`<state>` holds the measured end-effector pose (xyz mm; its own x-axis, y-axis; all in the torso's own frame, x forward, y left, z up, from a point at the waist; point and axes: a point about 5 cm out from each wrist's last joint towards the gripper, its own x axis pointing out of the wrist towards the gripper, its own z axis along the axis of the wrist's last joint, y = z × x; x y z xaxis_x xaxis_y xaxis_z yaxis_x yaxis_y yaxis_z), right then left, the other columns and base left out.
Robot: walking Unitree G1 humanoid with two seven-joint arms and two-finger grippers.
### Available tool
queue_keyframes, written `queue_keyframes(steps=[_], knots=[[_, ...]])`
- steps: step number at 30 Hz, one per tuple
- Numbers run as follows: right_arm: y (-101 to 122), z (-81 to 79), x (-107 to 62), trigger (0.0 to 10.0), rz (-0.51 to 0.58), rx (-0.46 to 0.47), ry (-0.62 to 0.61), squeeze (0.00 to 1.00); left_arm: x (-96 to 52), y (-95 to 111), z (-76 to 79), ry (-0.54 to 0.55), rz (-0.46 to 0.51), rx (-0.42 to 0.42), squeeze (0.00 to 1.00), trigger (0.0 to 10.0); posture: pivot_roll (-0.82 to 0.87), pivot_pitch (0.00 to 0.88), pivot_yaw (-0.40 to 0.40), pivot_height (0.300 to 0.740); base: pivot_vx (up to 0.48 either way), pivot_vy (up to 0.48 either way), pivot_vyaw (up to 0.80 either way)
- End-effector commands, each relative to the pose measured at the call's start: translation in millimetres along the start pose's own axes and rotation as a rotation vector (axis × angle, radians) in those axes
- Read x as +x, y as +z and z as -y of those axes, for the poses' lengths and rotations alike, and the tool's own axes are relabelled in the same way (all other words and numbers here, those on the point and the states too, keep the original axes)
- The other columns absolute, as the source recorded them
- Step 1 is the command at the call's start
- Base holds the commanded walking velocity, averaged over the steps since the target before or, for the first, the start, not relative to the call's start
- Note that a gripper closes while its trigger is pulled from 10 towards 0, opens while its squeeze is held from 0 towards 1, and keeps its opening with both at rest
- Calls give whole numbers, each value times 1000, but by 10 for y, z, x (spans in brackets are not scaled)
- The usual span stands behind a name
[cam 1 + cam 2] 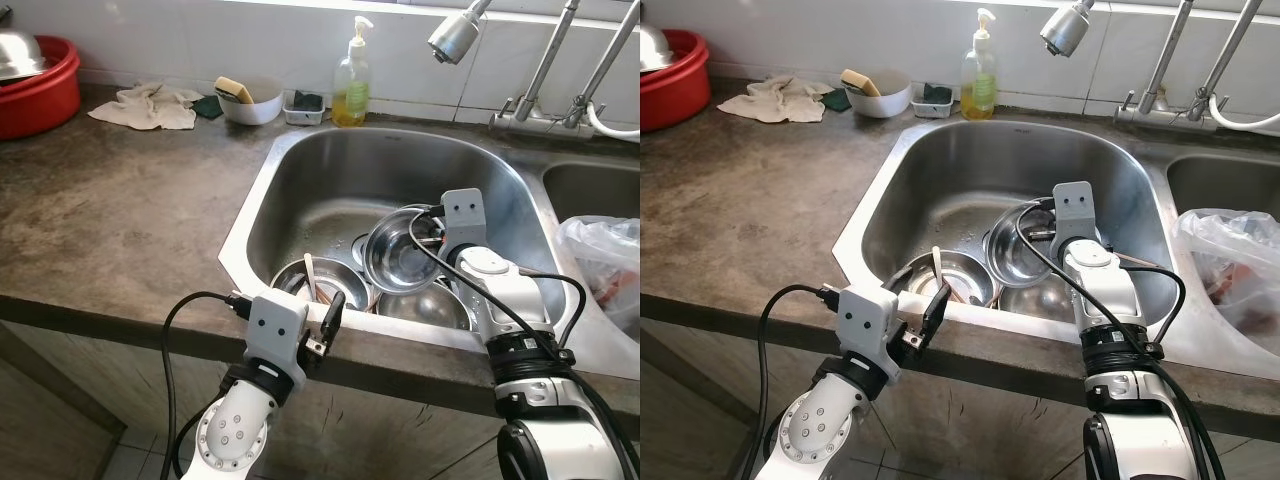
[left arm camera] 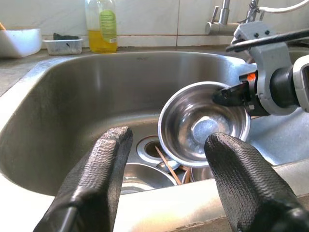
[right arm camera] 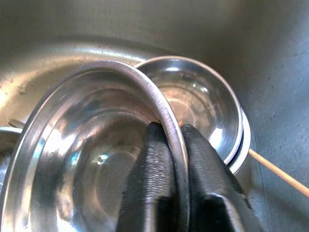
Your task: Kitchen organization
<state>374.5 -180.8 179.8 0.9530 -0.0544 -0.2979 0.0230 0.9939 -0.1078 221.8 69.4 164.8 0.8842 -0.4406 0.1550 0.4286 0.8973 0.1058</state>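
Note:
In the steel sink [image 1: 250,215] my right gripper [image 1: 432,232] is shut on the rim of a small steel bowl [image 1: 398,255]. The bowl is tilted on edge, one finger inside and one outside [image 3: 198,145]. Beneath it lie other steel bowls [image 1: 338,282] near the drain, one [image 3: 205,104] nested in a white-rimmed dish, with thin wooden chopsticks [image 1: 310,275] among them. My left gripper [image 1: 322,330] hangs open at the sink's front edge, its fingers [image 2: 96,179] wide apart and pointing at the held bowl [image 2: 203,125], holding nothing.
Behind the sink stand a yellow soap bottle [image 1: 351,80], a small tray [image 1: 303,108] and a white bowl with a sponge [image 1: 248,100]. A cloth [image 1: 150,105] and a red basin [image 1: 35,85] sit far left. A spray faucet [image 1: 455,35] overhangs. A plastic bag [image 1: 605,260] lies right.

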Motion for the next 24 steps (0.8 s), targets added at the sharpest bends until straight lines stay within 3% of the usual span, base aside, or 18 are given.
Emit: queue_keyframes(steps=[1, 7, 11, 12, 15, 24], knots=[[27, 37, 8, 10000, -20, -8, -13, 1000, -16, 34, 12, 1, 1, -2, 0, 10000, 198, 185, -58, 740, 0, 0, 0], [-33, 107, -7, 10000, -36, 11, -52, 1000, 4, 43, 10, 5, 3, -2, 0, 10000, 194, 183, -61, 740, 0, 0, 0], [41, 98, -63, 10000, 40, 37, -79, 1000, 15, 38, 12, 6, 3, -4, 0, 10000, 193, 176, -61, 740, 0, 0, 0], [61, 93, -77, 10000, 52, 30, -84, 0, 18, 38, 7, 7, 3, -3, 0, 10000, 194, 173, -61, 740, 0, 0, 0], [120, 84, -120, 10000, 96, 28, -99, 0, 29, 36, -7, 8, 4, 1, 0, 10000, 192, 165, -59, 740, 0, 0, 0], [491, -3, -494, 10000, 419, -23, -94, 0, 83, 35, -42, 8, 19, 12, 0, 10000, 182, 126, -57, 740, 0, 0, 0]])
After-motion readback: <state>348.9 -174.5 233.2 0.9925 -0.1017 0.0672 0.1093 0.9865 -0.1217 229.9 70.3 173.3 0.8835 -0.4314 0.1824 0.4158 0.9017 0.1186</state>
